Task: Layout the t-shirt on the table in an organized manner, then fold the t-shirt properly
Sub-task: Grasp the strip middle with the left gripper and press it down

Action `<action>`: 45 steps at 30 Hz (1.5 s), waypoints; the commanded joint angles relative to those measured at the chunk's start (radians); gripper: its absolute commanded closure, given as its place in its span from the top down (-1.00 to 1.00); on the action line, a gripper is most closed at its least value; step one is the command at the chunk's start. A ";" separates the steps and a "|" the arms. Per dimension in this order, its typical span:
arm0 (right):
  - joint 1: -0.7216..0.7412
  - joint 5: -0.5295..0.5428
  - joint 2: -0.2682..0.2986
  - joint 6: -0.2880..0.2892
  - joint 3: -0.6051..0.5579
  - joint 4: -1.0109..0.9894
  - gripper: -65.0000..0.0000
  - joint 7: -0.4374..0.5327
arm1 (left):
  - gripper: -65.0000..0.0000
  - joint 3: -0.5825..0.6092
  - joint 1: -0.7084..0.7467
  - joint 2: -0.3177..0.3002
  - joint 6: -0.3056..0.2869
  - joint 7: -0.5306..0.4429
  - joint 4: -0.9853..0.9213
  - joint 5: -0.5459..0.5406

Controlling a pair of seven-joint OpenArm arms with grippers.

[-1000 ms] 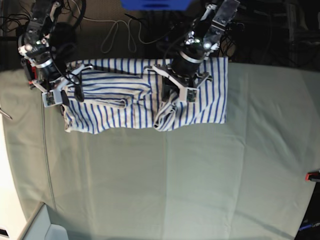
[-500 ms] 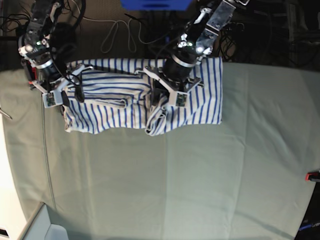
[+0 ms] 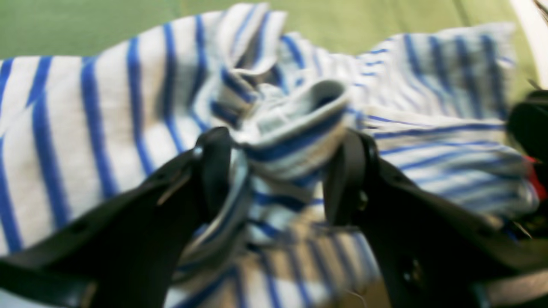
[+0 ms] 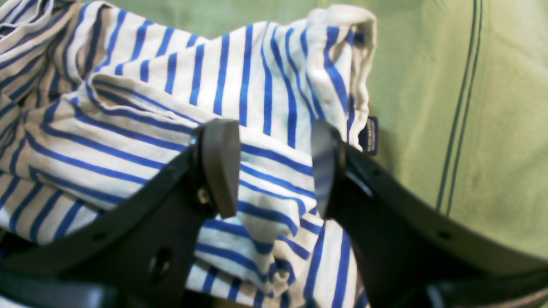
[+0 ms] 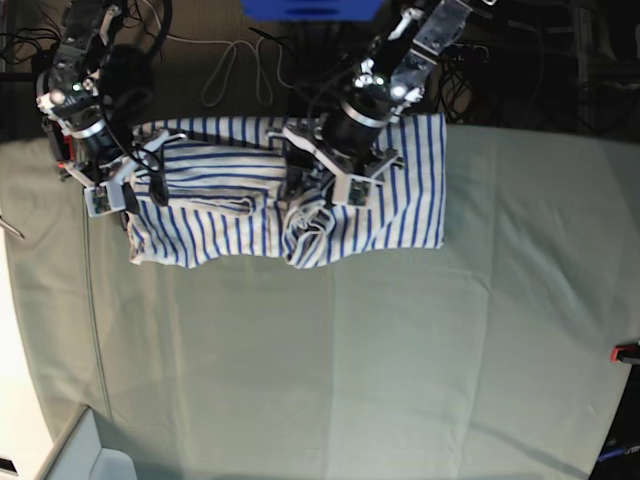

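The white, blue-striped t-shirt (image 5: 410, 190) lies crumpled along the far edge of the table (image 5: 350, 350). My left gripper (image 5: 322, 195) is at the shirt's middle. In the left wrist view, the left gripper (image 3: 280, 171) is half open around a bunched fold of the shirt (image 3: 295, 128). My right gripper (image 5: 125, 195) is at the shirt's left end. In the right wrist view, the right gripper (image 4: 272, 167) is open just above the striped cloth (image 4: 141, 141). The shirt's dark tag (image 4: 370, 134) shows beside one of the right gripper's fingers.
Loose cables (image 5: 240, 70) and a blue object (image 5: 310, 8) lie beyond the table's far edge. A thin cable (image 5: 92, 300) runs down the table's left side. A red clamp (image 5: 625, 352) sits at the right edge. A pale bin (image 5: 100, 465) is at the bottom left.
My left gripper has moved left with the bunched fold, dragging the shirt's right part leftward. The right arm has not moved.
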 commanded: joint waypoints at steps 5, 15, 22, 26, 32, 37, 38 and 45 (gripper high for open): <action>0.005 0.016 0.007 -0.001 0.001 0.020 -0.16 0.026 | 0.01 -0.042 0.018 -0.047 -0.006 -0.033 0.174 -0.006; 0.005 0.016 0.006 -0.001 0.001 0.020 -0.16 0.026 | -0.31 -0.265 0.032 -0.018 -0.006 -0.028 0.074 -0.055; 0.005 0.016 0.006 -0.001 0.003 0.020 -0.16 0.026 | -0.36 -0.009 -0.041 -0.022 -0.008 -0.025 -0.093 -0.055; 0.006 0.016 0.006 -0.001 0.009 0.020 -0.16 0.031 | -0.37 0.096 -0.057 -0.025 -0.011 -0.027 -0.087 -0.035; 0.026 0.016 0.001 -0.001 0.050 0.037 -0.16 0.026 | -0.36 0.103 -0.051 -0.025 -0.019 -0.028 0.010 -0.032; 0.041 0.018 0.001 -0.001 0.084 0.035 -0.15 0.026 | -0.36 0.105 -0.050 -0.047 -0.019 -0.028 0.082 -0.041; 0.046 0.018 0.001 -0.001 0.084 0.032 -0.15 0.026 | -0.36 0.105 -0.050 -0.054 -0.019 -0.028 0.097 -0.041; 0.055 0.018 0.001 -0.001 0.083 -0.006 0.24 0.025 | -0.36 0.091 -0.030 -0.217 -0.010 -0.033 0.188 -0.041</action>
